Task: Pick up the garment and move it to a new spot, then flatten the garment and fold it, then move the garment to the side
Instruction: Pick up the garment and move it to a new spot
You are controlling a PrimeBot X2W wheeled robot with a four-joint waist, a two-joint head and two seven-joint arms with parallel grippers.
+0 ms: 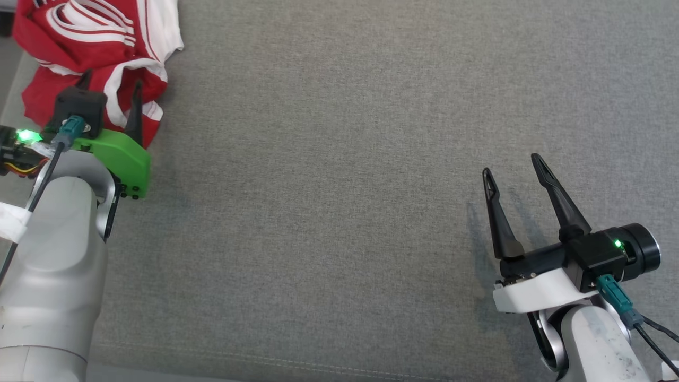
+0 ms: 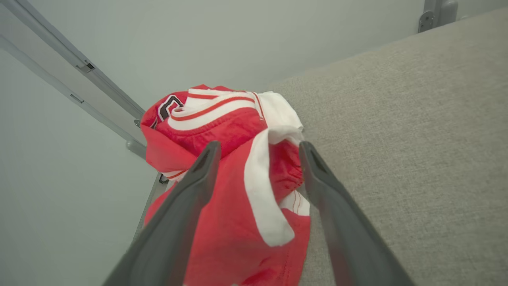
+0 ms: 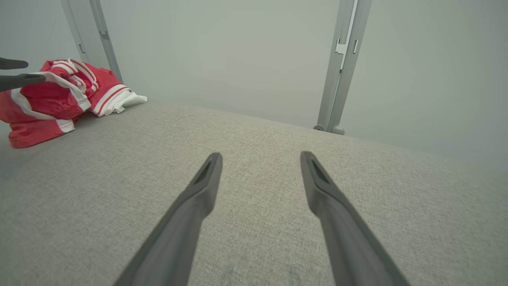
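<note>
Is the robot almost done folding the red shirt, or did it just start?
Just starting. Nothing looks done: the garment lies crumpled at the far left corner of the grey surface. In hand: the left gripper is open, straddling the cloth, not closed on it. The right gripper is open over bare surface. To do: lifting, moving, flattening, folding, setting aside.

Grey woven surface, pale wall, metal framing behind.

Surface (image 1: pixel 339 159): coarse grey fabric, flat, with a stitched seam (image 1: pixel 297 363) running along its near edge. Wall (image 3: pixel 238 51) is plain and pale, rising just past the far edge. One grey metal post (image 3: pixel 342 67) stands upright there, with a rounded foot at its base. Thinner posts (image 3: pixel 105 39) stand near the far left corner. A small metal bracket (image 2: pixel 432 14) sits beside the surface's edge.
</note>
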